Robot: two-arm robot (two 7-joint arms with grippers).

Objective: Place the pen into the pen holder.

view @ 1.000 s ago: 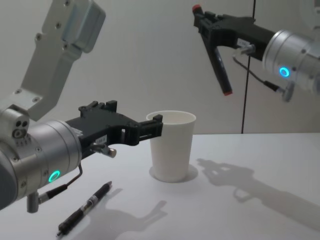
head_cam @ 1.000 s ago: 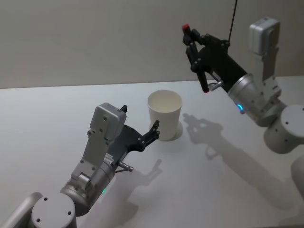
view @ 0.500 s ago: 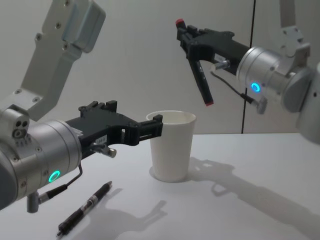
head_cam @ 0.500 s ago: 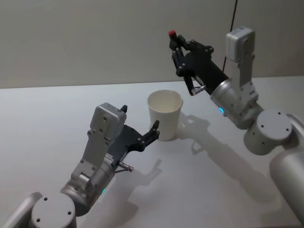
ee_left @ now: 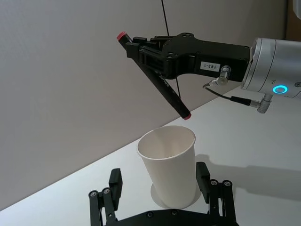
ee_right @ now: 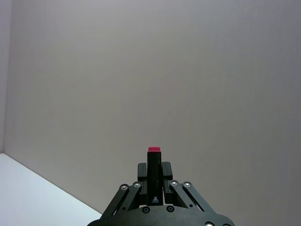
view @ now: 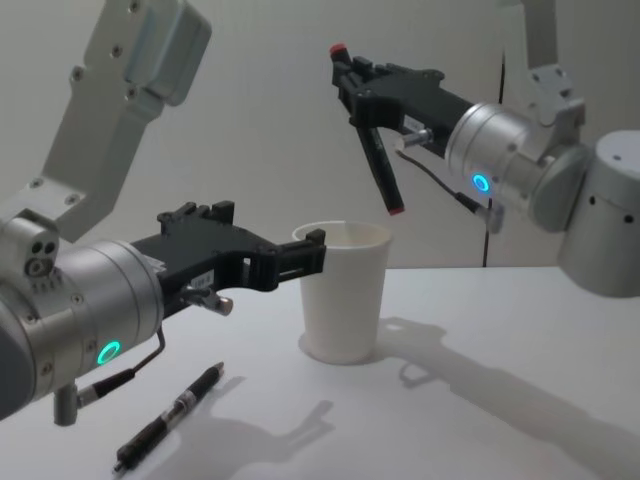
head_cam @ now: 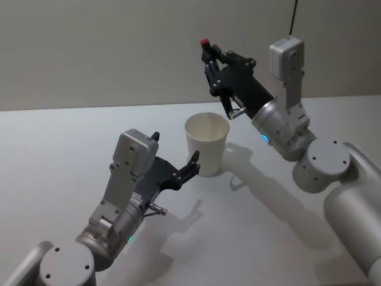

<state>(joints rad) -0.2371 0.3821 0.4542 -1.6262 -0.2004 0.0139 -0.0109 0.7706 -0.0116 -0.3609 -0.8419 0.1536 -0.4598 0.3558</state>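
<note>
— Moved much in the last second?
— Swung the right gripper (view: 362, 92) leftward, clamped tight on the tilted pen (view: 378, 150). Brought the red tip just above the pen holder (view: 345, 295), by its rim. Looked ready for lowering. Kept the left gripper (ee_left: 159, 173) spread wide, flanking the pen holder's base.
— And around?
— Stood on a pale table (view: 500, 400) before a bare wall (head_cam: 89, 47). Left a second pen (view: 168, 418) lying nearby.
</note>
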